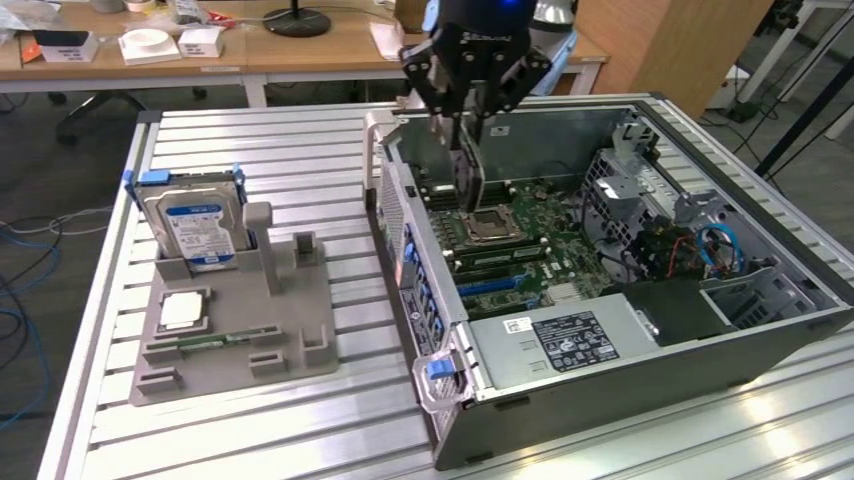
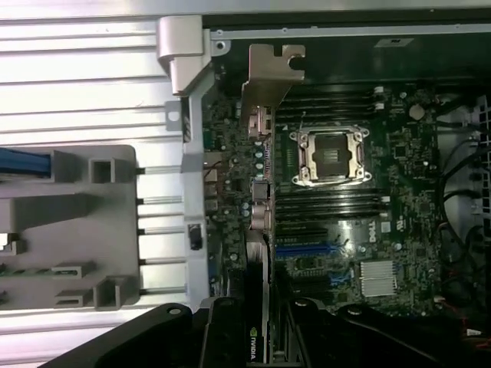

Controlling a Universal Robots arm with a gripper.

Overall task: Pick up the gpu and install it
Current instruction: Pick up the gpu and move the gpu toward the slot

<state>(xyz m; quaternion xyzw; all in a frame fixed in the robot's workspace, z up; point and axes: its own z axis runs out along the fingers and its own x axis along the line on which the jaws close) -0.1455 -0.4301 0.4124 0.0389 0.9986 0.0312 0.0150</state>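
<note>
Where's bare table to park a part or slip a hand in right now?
Bare slats of the table behind the grey fixture, toward the desks, and in front of it, nearest the camera. Crowded: the open case, where the gripper holds the gpu over the motherboard.

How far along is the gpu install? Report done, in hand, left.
Done: the gpu is picked up, clamped in the gripper. In hand: it hangs edge-on over the motherboard inside the open case. Left: seating it; the blue slot is not yet filled.
</note>
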